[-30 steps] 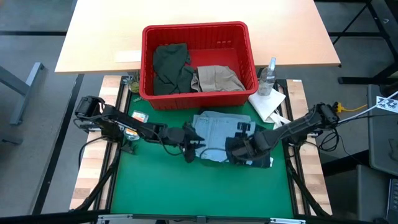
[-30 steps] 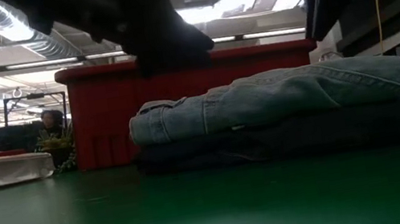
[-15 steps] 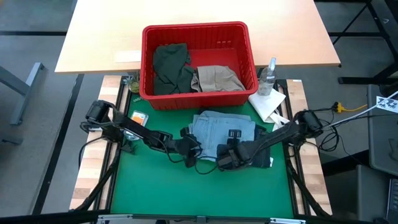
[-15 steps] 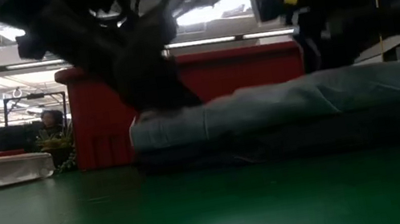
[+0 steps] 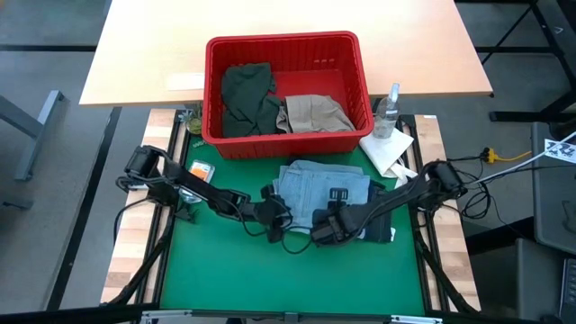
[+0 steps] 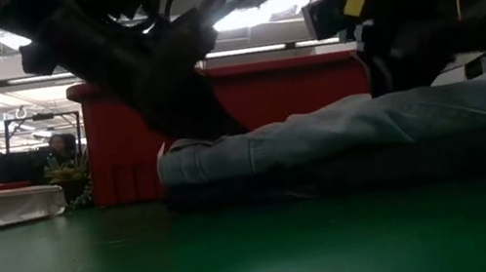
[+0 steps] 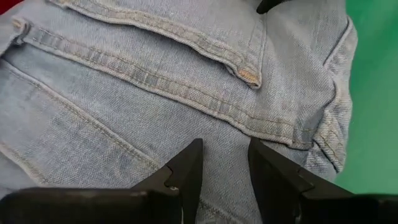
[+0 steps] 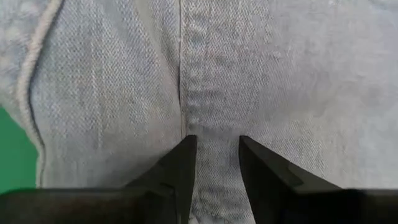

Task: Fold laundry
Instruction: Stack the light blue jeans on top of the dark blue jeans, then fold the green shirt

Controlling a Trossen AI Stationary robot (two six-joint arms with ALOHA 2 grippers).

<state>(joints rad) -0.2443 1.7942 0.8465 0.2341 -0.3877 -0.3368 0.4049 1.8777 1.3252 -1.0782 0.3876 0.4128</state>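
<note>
Nearest, at the green mat's [image 5: 225,270] front half, bare green surface only. Just behind it, toward the mat's middle, both arms meeting low over a folded stack of laundry. Left gripper [image 5: 274,214] pressed down on the left front edge of the light blue denim [image 5: 319,189], fingers [image 7: 186,171] a little apart with only a narrow strip of fabric showing between them, tips resting on the cloth rather than pinching a fold. Right gripper [image 5: 326,229] likewise down on the denim's front edge, just right of the left one, fingers [image 8: 180,165] slightly parted astride a stitched seam, nothing clamped. In the low view, light denim lying flat on top of the dark navy jeans [image 6: 348,170], both pieces stacked and touching, folded edge facing the mat's left side. A sliver of the navy piece also peeking out at the stack's right front corner in the high view.

Farther back, at the mat's rear edge, a red basket [image 5: 355,49] holding a dark olive green piece [image 5: 245,97] in its left half and a beige khaki piece [image 5: 313,112] in its right half, the two touching in the middle. Just beside the basket's right front corner, a small white cloth [image 5: 389,148] and a clear bottle [image 5: 389,108]. Beyond, a pale wooden table [image 5: 162,40].
</note>
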